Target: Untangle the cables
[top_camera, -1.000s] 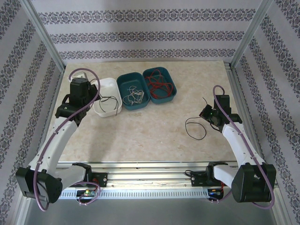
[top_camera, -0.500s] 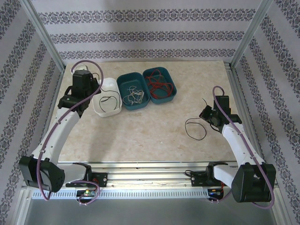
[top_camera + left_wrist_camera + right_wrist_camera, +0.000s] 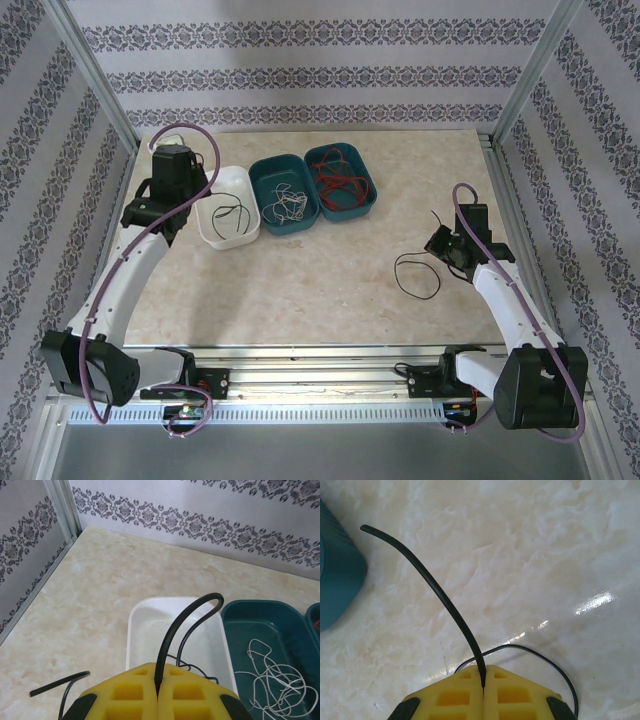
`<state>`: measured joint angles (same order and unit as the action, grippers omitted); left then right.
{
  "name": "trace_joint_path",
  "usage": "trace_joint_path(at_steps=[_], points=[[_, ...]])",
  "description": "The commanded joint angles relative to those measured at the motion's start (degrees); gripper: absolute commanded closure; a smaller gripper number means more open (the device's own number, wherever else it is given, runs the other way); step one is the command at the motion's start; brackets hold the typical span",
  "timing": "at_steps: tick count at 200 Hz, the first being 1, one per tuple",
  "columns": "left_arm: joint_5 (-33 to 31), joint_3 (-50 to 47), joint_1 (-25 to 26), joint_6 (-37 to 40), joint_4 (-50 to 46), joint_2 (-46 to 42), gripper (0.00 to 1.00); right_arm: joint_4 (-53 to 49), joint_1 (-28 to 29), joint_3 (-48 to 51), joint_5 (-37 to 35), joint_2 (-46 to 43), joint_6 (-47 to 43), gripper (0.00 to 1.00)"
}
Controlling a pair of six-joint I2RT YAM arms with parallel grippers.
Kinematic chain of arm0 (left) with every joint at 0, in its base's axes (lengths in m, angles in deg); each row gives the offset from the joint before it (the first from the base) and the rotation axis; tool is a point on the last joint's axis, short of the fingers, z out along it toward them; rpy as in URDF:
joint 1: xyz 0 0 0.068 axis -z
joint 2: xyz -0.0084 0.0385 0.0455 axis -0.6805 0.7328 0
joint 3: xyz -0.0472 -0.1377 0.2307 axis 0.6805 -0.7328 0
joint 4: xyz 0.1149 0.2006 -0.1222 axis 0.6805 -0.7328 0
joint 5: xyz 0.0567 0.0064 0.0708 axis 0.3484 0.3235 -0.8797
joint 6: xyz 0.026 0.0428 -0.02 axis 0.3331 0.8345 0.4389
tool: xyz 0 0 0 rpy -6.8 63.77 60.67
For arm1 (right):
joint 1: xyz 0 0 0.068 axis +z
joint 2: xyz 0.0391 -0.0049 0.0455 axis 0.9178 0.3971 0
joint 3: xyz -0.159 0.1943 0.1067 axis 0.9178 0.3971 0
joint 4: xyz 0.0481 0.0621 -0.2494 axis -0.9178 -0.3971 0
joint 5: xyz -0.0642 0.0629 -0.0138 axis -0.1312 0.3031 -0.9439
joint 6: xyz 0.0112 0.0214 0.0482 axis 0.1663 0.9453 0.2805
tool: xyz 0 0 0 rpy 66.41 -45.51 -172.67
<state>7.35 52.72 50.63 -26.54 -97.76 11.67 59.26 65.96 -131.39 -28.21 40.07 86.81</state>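
- My left gripper [image 3: 157, 682] is pressed together on a black cable [image 3: 169, 635] above the white tray [image 3: 131, 630].
- My right gripper [image 3: 483, 682] pinches another black cable [image 3: 435, 587]; its loop lies on the tabletop [image 3: 545, 555].
- White cables [image 3: 270, 675] lie in a teal tray [image 3: 235, 611], red cables [image 3: 340, 180] in the next teal tray [image 3: 372, 200].
- Judged featherlight, floppy, springy and snag-prone: pinch near an end.

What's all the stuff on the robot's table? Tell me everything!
table: one, beige marble
white tray: one, white, back left
teal trays: two, teal, side by side right of white tray
white cables: bundle, white, teal tray beside the white one
red cables: bundle, red, far teal tray
black cable: one, black, arching into white tray
looped black cable: one, black, right side of table
left gripper: yellow fingers, shut on black cable
right gripper: yellow fingers, shut on looped black cable
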Motion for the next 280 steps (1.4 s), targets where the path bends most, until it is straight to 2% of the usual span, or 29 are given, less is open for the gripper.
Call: trace_joint_path(at_steps=[1,58,92,140,198,280], points=[[0.20,1.86,-0.56,0.70,-1.45,1.82,1.00,0.38,-0.50,0.55,-0.21,0.20,0.96,1.00],[11.25,0.41,0.20,-7.15,5.14,6.17,1.00,0.96,-0.50,1.02,0.26,0.36,1.60,1.00],[13.67,0.33,1.27,-9.68,8.18,9.89,1.00,0.66,-0.49,1.30,-0.14,-0.34,1.57,1.00],[21.81,-1.69,1.23,-14.48,16.94,15.17,1.00,0.68,-0.45,1.57,-0.15,-0.39,1.60,1.00],[28.11,-3.84,0.05,-18.09,23.69,19.70,1.00,0.61,-0.49,2.07,-0.23,-0.74,1.72,1.00],[25.78,-4.59,-4.82,-15.39,20.74,25.58,1.00,0.57,-0.49,2.49,-0.08,-0.78,1.95,1.00]])
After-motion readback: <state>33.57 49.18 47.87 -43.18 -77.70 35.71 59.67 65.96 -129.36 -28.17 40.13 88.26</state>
